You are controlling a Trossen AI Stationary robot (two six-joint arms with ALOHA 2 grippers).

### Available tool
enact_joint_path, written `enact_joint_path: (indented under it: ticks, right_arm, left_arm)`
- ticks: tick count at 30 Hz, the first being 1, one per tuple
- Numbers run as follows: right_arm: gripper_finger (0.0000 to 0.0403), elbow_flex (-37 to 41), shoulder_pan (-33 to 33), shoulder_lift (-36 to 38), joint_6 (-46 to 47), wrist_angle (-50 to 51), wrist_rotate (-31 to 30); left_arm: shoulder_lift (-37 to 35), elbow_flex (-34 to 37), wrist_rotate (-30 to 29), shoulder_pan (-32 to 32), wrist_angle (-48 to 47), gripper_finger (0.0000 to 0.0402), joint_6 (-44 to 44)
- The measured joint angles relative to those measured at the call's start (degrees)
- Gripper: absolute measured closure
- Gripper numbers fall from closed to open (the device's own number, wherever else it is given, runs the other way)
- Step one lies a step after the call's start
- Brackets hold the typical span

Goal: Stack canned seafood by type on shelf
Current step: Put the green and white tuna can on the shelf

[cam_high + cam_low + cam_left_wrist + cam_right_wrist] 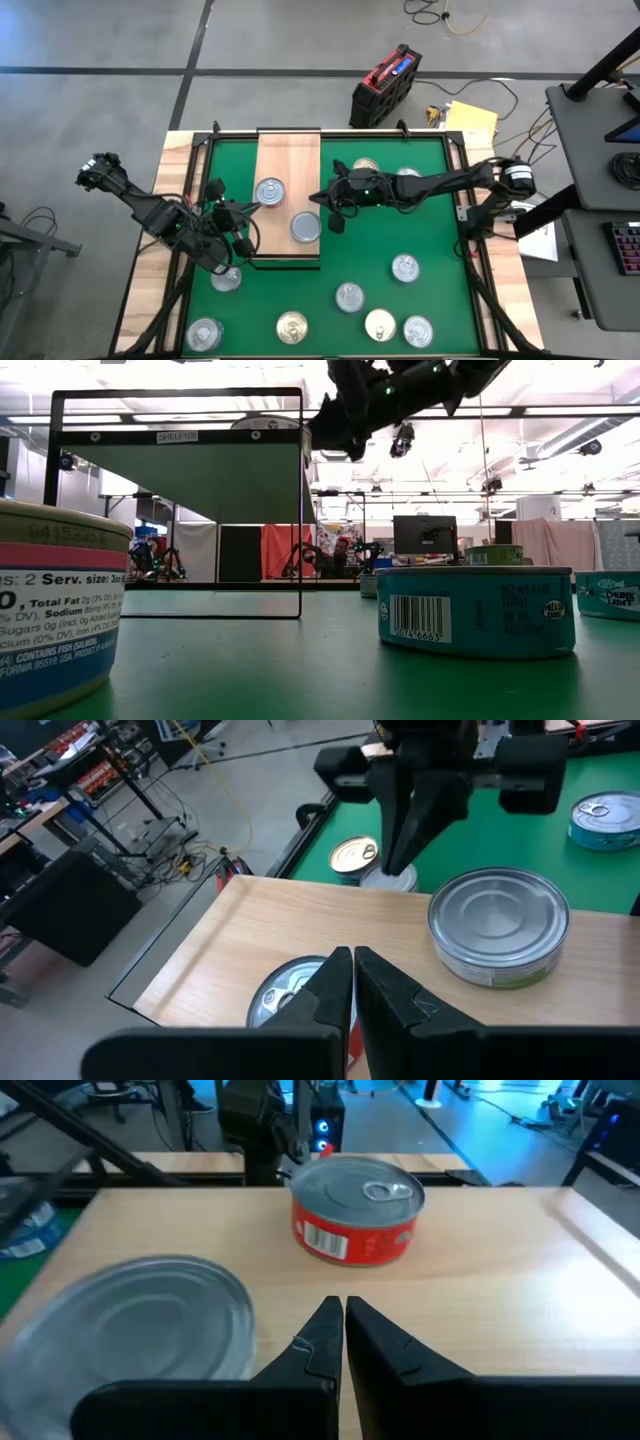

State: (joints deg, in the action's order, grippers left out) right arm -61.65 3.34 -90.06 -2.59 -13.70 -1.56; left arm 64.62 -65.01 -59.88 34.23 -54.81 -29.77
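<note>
The shelf [288, 160] is a light wooden board at the far middle of the green mat. Two tins of canned seafood stand on it: a red-labelled tin with a pull tab [270, 191] [357, 1210] and a plain silver-topped tin [306, 227] [498, 925]. My left gripper [257, 207] [352, 982] is shut at the shelf's left edge, beside the red-labelled tin. My right gripper [322, 198] [342, 1330] is shut at the shelf's right edge, above the board and facing both tins. Neither gripper holds anything.
Several more tins stand on the green mat [440, 230]: three to the right of the shelf [366, 167] [407, 175] at the far side, several toward the near edge [405, 267] [349, 296] [291, 326], and one under the left arm [226, 278]. A red case [385, 82] lies on the floor beyond the table.
</note>
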Motion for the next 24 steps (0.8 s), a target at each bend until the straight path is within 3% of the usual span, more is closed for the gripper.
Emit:
enact_joint_path:
  ticks: [7, 12, 24]
  right_arm:
    - [0.0394, 1.9, -2.0, 1.1, 1.1, 1.8, -0.2]
    - [0.0394, 3.7, -3.9, 4.2, 2.4, 7.1, -8.3]
    - [0.0394, 6.7, -10.8, 7.6, 4.3, 9.0, -11.2]
  left_arm:
    - [0.0, 0.0, 0.0, 0.6, 0.1, 0.0402, -1.4]
    - [0.0, 0.1, 0.0, 1.8, 0.5, 0.0402, -2.7]
    - [3.0, 0.3, -2.9, 3.9, 2.7, 0.0402, -3.8]
